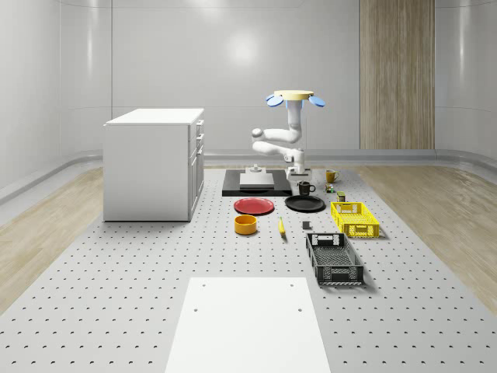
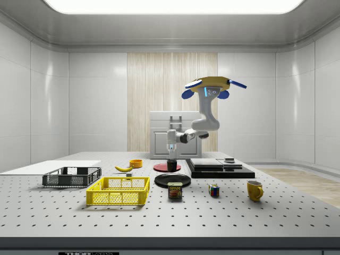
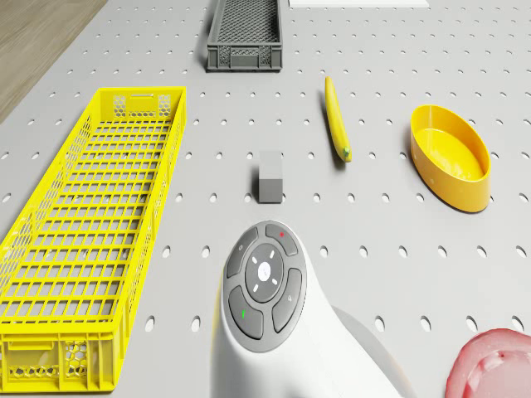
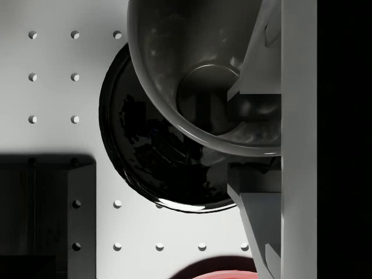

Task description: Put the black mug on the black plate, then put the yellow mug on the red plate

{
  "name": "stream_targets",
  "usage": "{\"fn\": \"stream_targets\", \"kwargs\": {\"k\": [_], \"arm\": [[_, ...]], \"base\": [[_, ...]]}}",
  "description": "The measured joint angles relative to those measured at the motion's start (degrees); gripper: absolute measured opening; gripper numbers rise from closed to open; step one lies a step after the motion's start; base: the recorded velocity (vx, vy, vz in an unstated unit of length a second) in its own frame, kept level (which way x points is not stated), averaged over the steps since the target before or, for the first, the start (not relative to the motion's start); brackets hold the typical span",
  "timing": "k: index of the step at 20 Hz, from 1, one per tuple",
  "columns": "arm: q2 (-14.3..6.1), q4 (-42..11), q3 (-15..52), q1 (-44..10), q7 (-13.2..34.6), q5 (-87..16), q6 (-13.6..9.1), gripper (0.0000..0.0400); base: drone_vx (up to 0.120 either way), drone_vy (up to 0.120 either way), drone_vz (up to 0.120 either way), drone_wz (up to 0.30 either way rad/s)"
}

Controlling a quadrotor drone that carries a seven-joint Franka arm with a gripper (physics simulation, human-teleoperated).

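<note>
I see the drone (image 2: 215,85) hovering above the table's (image 1: 116,295) far end. The gripper (image 2: 171,157) grips the black mug (image 2: 171,166) by its rim, seemingly just over the black plate (image 2: 172,179). Yellow mug (image 2: 255,190) stands well apart; red plate (image 1: 254,206) lies beside.

The black plate (image 4: 145,151) is overhung by the black mug (image 4: 197,75); bare tabletop (image 1: 256,264) is left around it, bounded by the red plate (image 1: 254,206) nearby.
</note>
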Motion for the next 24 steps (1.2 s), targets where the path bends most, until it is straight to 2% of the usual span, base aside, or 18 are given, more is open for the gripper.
{"fn": "stream_targets", "kwargs": {"k": [21,22,24], "arm": [[3.24,5.19,-9.63,-1.67,-0.88,-9.65,2.65,0.01],[3.42,5.36,-9.9,-1.67,-0.95,-9.94,2.67,0.0166],[3.71,5.49,-10.14,-1.56,-1.08,-10.26,2.55,0.0258]], "base": [[0.0,0.0,0.0,0.0],[0.0,0.0,0.0,0.0],[0.0,0.0,0.0,0.0]]}}
